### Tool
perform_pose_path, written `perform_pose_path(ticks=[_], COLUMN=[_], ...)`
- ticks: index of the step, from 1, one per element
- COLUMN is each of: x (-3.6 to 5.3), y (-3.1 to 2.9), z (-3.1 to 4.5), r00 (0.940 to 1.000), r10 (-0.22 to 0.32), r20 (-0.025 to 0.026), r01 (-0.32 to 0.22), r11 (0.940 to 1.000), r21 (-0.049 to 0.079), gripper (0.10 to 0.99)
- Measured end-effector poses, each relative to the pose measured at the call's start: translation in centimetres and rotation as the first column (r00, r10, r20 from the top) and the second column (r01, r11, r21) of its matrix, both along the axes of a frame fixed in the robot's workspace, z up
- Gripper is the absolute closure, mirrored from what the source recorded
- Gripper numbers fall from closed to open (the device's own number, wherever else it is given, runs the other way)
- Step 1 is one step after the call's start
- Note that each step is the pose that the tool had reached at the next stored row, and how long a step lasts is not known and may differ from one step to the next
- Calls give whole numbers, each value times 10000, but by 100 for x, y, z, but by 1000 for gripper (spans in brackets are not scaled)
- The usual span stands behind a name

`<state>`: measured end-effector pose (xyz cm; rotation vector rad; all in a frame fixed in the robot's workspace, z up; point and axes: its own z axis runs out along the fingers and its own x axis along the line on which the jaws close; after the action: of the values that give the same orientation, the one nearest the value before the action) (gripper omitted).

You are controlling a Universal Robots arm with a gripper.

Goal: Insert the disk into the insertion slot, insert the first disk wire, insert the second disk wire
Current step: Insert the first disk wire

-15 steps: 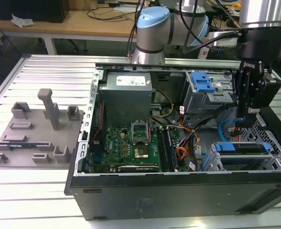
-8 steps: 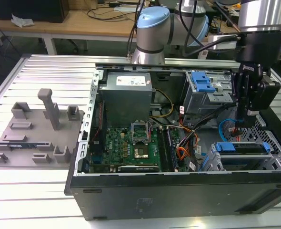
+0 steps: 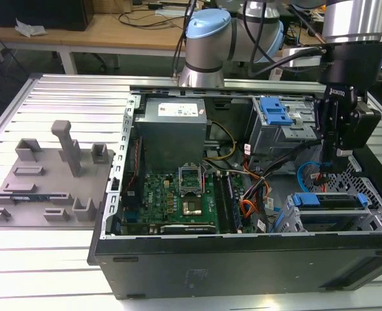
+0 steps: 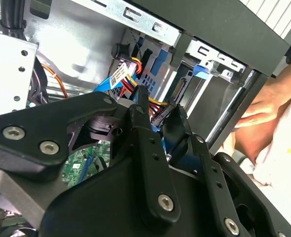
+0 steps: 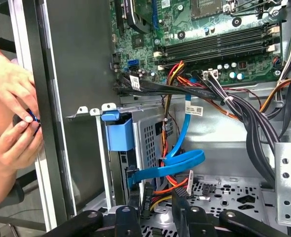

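Observation:
The disk lies inside the insertion slot, a perforated silver cage at the case's front corner on the exterior view's right. Its blue carrier tab sticks out beside the cage wall. A flat blue disk wire curves down and ends in a plug at the disk's rear edge. My gripper hangs over that rear edge, part open around a black connector with red, yellow and black wires. The connector sits just beside the blue wire's plug; whether it is seated is hidden.
A person's hands hold a small item just outside the case wall. Bundled black cables and the motherboard lie close by. A darker cage with a blue latch stands behind. Grey fixtures sit on the table.

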<state>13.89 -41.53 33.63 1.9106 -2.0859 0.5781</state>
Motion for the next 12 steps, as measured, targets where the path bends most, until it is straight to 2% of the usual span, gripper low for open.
perform_pose_path(ticks=[4,7,12], x=[-5,-5,-6], y=[5,31,44], z=[-11,-12,-11], r00=[10000,10000,10000], r10=[1,8,11], r20=[32,56,61], r01=[-1,-8,-11], r11=[10000,10000,10000], r21=[-14,-15,-16], gripper=[694,694,694])
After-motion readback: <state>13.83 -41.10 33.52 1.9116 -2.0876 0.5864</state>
